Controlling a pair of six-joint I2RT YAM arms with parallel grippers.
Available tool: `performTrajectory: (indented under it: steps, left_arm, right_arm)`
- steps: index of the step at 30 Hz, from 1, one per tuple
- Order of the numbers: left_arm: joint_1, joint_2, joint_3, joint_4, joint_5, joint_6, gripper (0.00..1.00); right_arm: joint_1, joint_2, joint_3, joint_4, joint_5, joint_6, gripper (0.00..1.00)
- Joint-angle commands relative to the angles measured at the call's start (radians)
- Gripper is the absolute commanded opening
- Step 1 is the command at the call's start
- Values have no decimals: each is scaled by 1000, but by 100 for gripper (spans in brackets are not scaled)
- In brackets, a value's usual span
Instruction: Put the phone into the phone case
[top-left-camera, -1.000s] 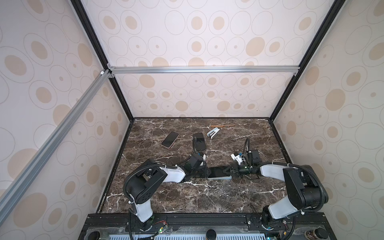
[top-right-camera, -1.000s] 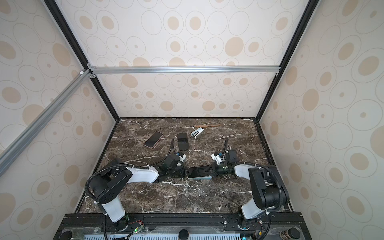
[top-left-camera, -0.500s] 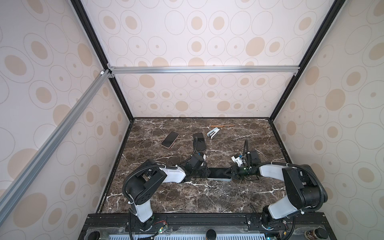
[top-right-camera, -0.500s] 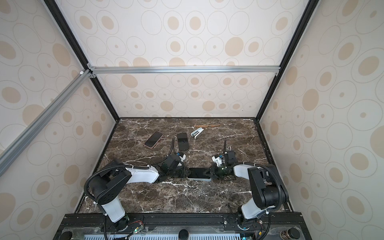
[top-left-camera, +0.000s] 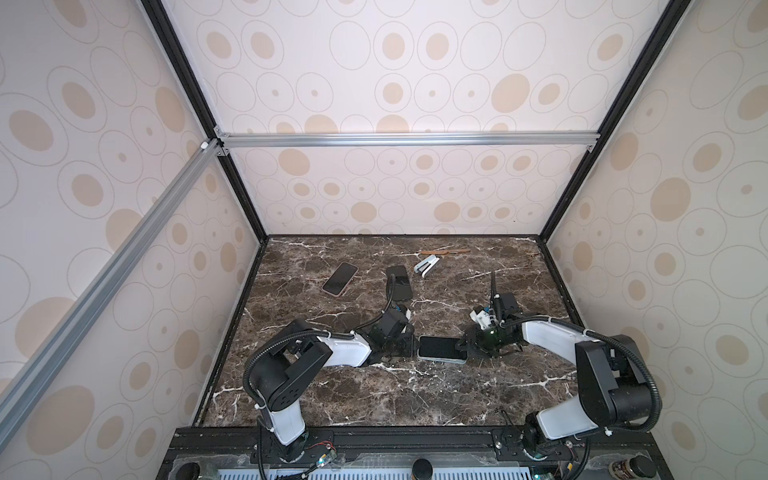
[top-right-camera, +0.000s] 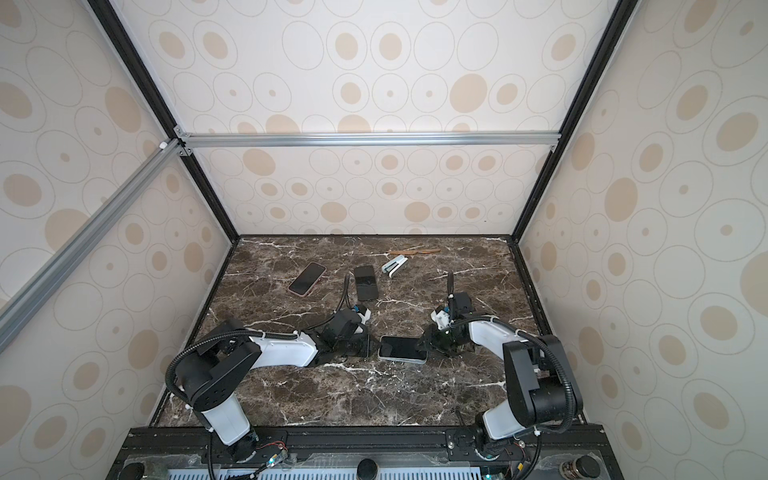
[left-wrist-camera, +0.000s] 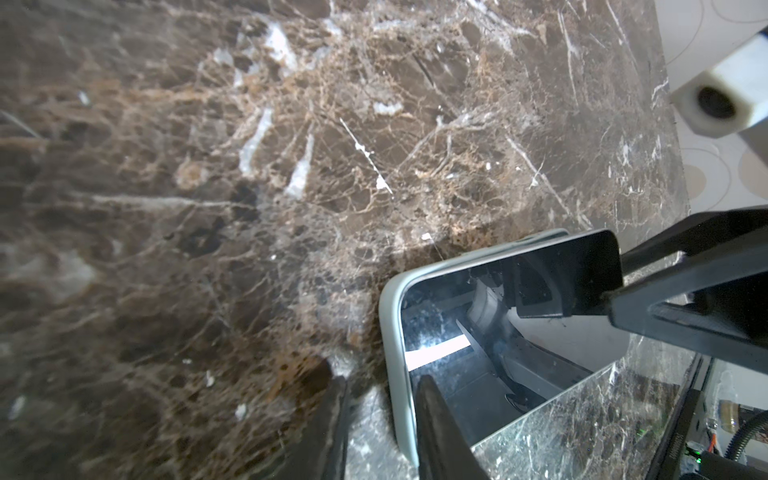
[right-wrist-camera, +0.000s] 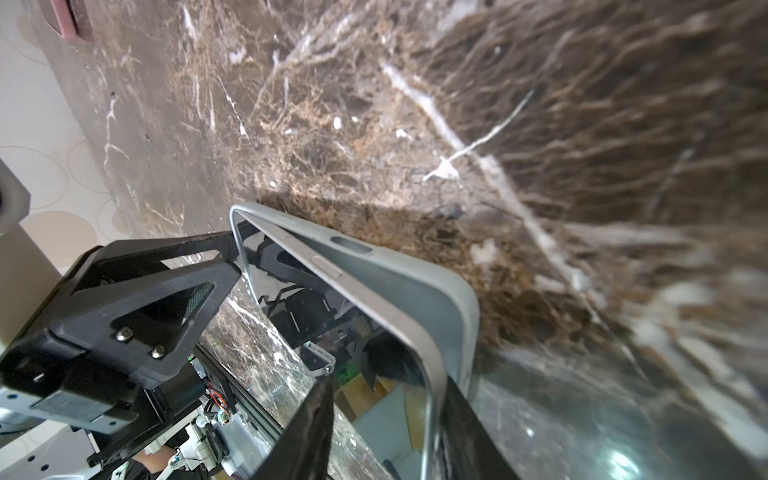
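1. The phone lies screen-up in the near middle of the worktop, between the two arms. It rests in the pale grey-green phone case.
2. It looks only partly seated. At the left arm's end the case rim wraps the glass. In the right wrist view one long metal edge, its button showing, appears to ride above the case wall, with bare inner wall beside it.
3. The screen is glossy black and mirrors the arms; the case looks matte and soft.
4. The left gripper has its fingers slightly apart astride the end rim. One is over the screen and the other outside it, with worktop showing between it and the rim, so nothing is clamped.
5. The right gripper has its fingers parted astride the raised end and is not pinching.
6. The step in hand seems to be pressing the phone home, and the task looks nearly done. The next move calls for a downward push on the raised edge and corners while the seated end is kept from sliding or popping out.
7. A pink-cased phone, a dark phone and a small white object lie well apart, farther back.
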Motion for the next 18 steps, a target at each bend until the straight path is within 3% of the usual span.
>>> performTrajectory:
  steps: [1, 8, 18]
  left_arm:
    - [-3, -10, -24, -105, -9, 20, 29]
    - [-6, -28, 8, -89, 36, 33, 29]
    - [-11, 34, 82, -84, 91, 57, 29]
  right_arm:
    - [6, -44, 39, -103, 41, -41, 43]
    - [5, -79, 37, -155, 136, -76, 44]
    - [5, -18, 1, -102, 83, -58, 34]
